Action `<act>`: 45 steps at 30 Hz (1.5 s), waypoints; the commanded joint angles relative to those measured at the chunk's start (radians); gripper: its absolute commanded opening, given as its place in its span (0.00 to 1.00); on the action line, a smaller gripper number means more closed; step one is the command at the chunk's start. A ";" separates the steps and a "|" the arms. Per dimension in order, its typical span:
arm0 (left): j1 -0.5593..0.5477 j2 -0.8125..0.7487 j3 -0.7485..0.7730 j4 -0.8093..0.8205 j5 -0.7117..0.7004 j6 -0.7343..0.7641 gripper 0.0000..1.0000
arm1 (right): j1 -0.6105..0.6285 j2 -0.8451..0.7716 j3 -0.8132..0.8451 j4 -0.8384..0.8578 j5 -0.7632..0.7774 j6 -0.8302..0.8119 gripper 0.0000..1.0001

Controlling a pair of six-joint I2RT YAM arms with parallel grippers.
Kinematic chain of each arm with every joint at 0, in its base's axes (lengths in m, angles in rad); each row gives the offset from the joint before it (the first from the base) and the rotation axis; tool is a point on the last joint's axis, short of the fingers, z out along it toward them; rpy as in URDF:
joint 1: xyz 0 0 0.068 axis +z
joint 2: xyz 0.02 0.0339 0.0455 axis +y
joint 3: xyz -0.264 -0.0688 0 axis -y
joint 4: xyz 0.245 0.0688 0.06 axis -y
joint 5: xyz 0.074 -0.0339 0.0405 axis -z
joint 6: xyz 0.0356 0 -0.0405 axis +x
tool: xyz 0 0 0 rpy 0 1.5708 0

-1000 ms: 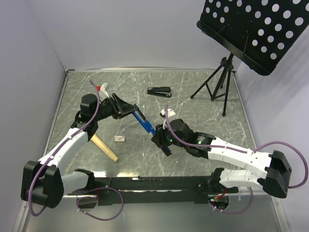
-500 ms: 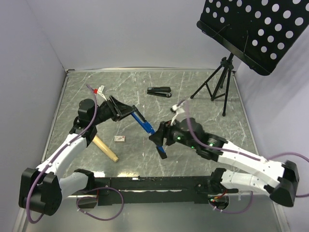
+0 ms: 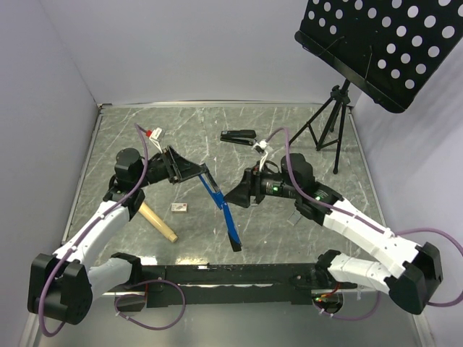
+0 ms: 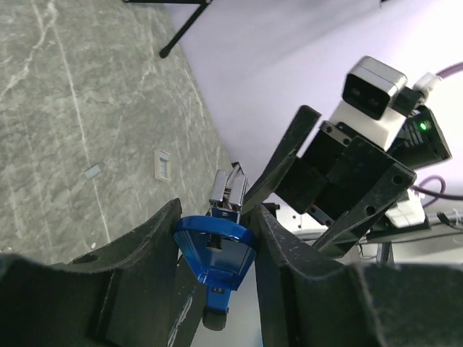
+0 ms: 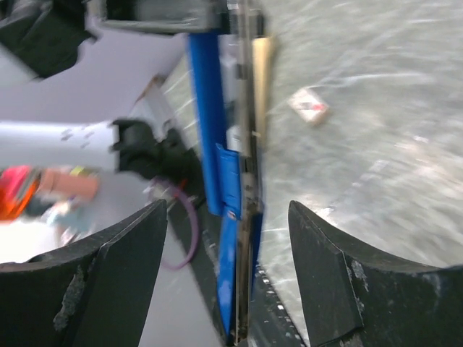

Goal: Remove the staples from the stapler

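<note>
The left claw point(image 3: 197, 172) is closed on the back end of the blue stapler point(image 3: 224, 213) and holds it above the tabletop point(image 3: 181, 130), left of centre. In the left wrist view both fingers point(image 4: 145, 246) press against the sides of the blue body. The stapler hangs open. Its long blue arm slants down and toward the near edge, and a silvery metal rail shows at the end nearest the other arm.

The right claw point(image 3: 231, 199) is just to the right of the stapler with its jaws spread wide. In its own wrist view the stapler stands in the gap between the two fingers point(image 5: 108, 275), and neither one touches it.

A short silvery-grey strip, the staples point(image 4: 92, 171), lies flat on the tabletop well away from a small tan-and-white box point(image 3: 179, 207). It is too small to make out from above. A wooden stick point(image 3: 158, 222) lies left of the box. A black stapler point(image 3: 239, 136) lies toward the far edge, well apart from both claws. A music stand point(image 3: 376, 43) stands at the far right.
</note>
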 commanded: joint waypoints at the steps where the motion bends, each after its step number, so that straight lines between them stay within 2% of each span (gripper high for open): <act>1: 0.001 -0.044 0.029 0.126 0.061 -0.034 0.01 | -0.005 0.050 0.031 0.180 -0.196 0.035 0.75; 10: 0.001 -0.059 0.019 0.204 0.094 -0.063 0.01 | -0.014 0.133 0.042 0.258 -0.239 0.077 0.72; 13: 0.001 -0.058 0.019 0.232 0.107 -0.072 0.01 | -0.014 0.149 0.038 0.298 -0.265 0.092 0.65; 14: 0.001 -0.058 0.019 0.232 0.107 -0.074 0.01 | -0.016 0.149 0.033 0.309 -0.268 0.104 0.56; 16: 0.001 -0.061 0.022 0.226 0.104 -0.065 0.01 | -0.014 0.147 0.018 0.326 -0.271 0.115 0.47; 17: 0.001 -0.062 0.022 0.224 0.101 -0.063 0.01 | -0.014 0.144 0.010 0.350 -0.273 0.129 0.37; 19: 0.001 -0.066 0.016 0.230 0.097 -0.071 0.01 | -0.016 0.143 -0.004 0.376 -0.279 0.146 0.30; 20: 0.001 -0.067 0.012 0.251 0.100 -0.079 0.01 | -0.016 0.144 -0.007 0.395 -0.288 0.156 0.22; 22: 0.001 -0.066 0.000 0.281 0.105 -0.103 0.01 | -0.019 0.147 -0.008 0.407 -0.293 0.167 0.15; 24: 0.001 -0.064 -0.001 0.289 0.107 -0.111 0.01 | -0.022 0.150 -0.008 0.424 -0.300 0.178 0.04; 26: 0.001 -0.059 0.011 0.252 0.107 -0.094 0.01 | -0.025 0.150 -0.008 0.430 -0.305 0.187 0.00; 29: 0.001 -0.050 0.037 0.178 0.108 -0.057 0.13 | -0.033 0.153 -0.007 0.422 -0.299 0.190 0.00; 33: 0.001 -0.047 0.055 0.128 0.108 -0.031 0.53 | -0.040 0.162 0.008 0.396 -0.281 0.184 0.00; 34: 0.001 -0.044 0.055 0.115 0.110 -0.022 0.57 | -0.044 0.169 0.016 0.378 -0.276 0.181 0.00; 36: 0.001 -0.041 0.061 0.101 0.111 -0.016 0.66 | -0.045 0.181 0.039 0.358 -0.270 0.167 0.00; 39: 0.001 -0.039 0.063 0.083 0.113 -0.005 0.72 | -0.050 0.189 0.061 0.324 -0.250 0.144 0.00; 45: 0.001 -0.061 0.042 0.060 0.087 0.000 0.79 | -0.071 0.195 0.032 0.366 -0.265 0.173 0.00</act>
